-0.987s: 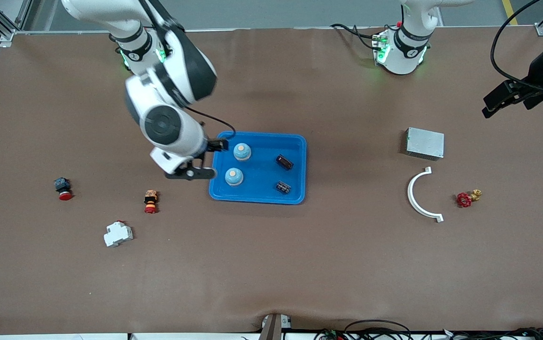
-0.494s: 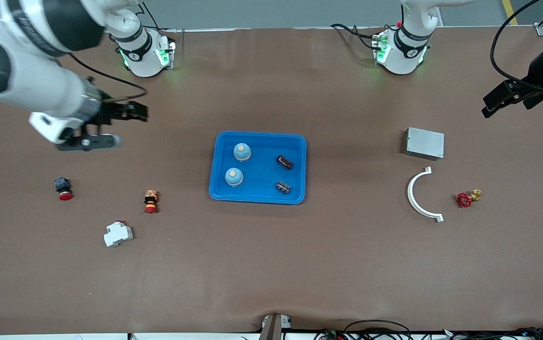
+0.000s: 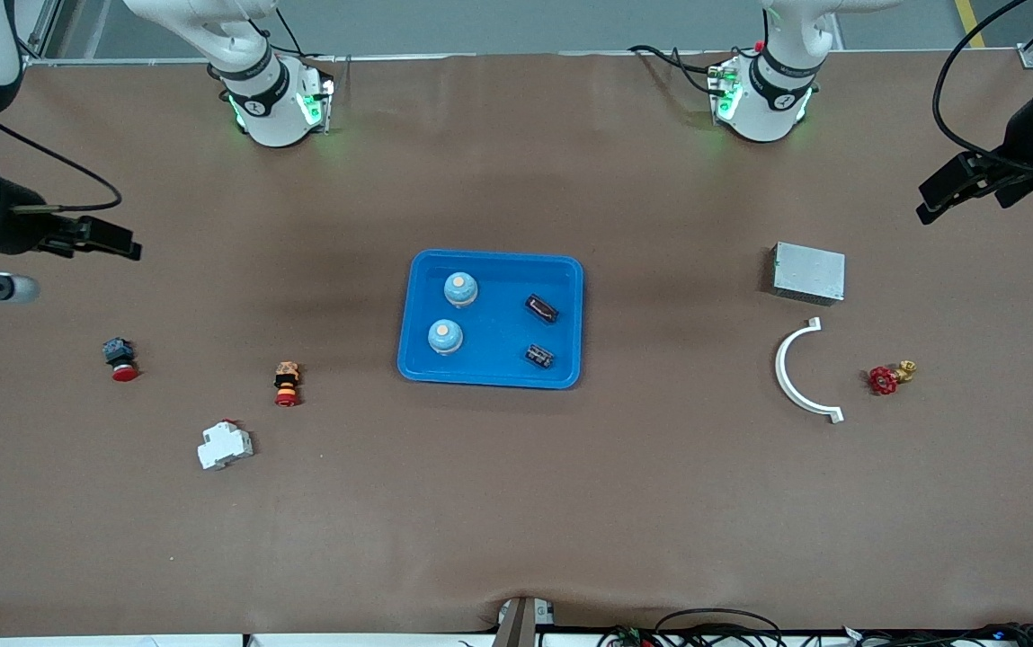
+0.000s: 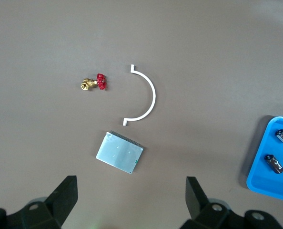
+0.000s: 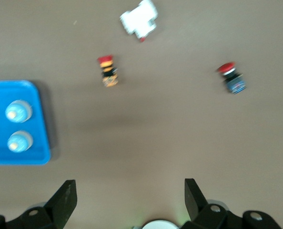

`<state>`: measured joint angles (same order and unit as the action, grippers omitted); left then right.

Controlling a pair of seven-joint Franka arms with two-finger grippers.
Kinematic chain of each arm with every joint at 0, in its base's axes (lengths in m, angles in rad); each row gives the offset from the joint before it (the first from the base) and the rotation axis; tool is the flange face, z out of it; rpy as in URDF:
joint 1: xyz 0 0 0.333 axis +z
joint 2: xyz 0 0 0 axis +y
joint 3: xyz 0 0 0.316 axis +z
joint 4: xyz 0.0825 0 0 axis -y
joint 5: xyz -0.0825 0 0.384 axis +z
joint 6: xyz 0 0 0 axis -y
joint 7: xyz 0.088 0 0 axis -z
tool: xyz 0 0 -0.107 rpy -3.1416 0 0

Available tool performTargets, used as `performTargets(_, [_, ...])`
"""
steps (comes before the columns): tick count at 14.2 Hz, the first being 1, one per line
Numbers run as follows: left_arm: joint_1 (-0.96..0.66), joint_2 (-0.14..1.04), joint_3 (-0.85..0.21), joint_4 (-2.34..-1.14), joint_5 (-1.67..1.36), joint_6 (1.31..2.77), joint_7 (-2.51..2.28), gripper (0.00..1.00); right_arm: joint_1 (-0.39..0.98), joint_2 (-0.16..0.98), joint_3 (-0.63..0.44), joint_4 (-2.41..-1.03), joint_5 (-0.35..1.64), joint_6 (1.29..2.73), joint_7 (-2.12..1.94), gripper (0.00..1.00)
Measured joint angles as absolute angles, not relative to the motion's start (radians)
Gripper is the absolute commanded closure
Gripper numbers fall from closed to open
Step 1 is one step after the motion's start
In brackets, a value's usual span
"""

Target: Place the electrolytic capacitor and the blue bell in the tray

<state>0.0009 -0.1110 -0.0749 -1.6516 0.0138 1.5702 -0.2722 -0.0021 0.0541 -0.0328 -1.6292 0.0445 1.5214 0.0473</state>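
The bright-blue tray lies mid-table. In it are two blue bells and two dark electrolytic capacitors. My right gripper is open and empty, up over bare table at the right arm's end. Its wrist view shows the gripper, the tray's corner and both bells. My left gripper is open and empty, waiting up over the left arm's end. Its wrist view shows the gripper, the tray's edge and both capacitors.
At the left arm's end lie a grey metal box, a white curved piece and a red-handled brass valve. At the right arm's end lie a red push button, an orange-and-red button and a white breaker.
My right arm has pulled away from the tray's edge and swung out to its own end of the table. The left arm and the things in the tray have not moved.
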Motion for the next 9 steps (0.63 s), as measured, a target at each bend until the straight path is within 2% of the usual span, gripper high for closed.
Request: performTargets(9, [0.001,-0.111,-0.075,-1.652,0.014,1.567,-0.272,0.00,-0.010,0.090,-0.025,-1.555,0.018,1.605,0.052,0.00])
